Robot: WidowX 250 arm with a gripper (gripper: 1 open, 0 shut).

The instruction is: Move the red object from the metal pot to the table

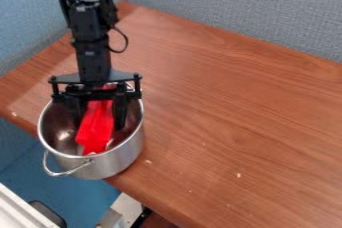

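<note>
The metal pot (pixel 123 156) stands at the table's (pixel 227 92) front-left edge, its loop handle reaching past the edge. The red object (pixel 94 132) lies inside it, leaning lengthwise from the far wall down toward the near side. My gripper (pixel 98 102) hangs straight down into the pot on its black arm. It is closed, its fingers drawn in to about the red object's width and standing on either side of the red object's upper end. I see the fingers pressing on the red bar. The fingertips are visible inside the pot.
The brown wooden tabletop stretches right and back from the pot. A blue-grey wall panel (pixel 254 12) runs behind it. The table's front edge drops off just below the pot, toward a blue floor (pixel 27 187).
</note>
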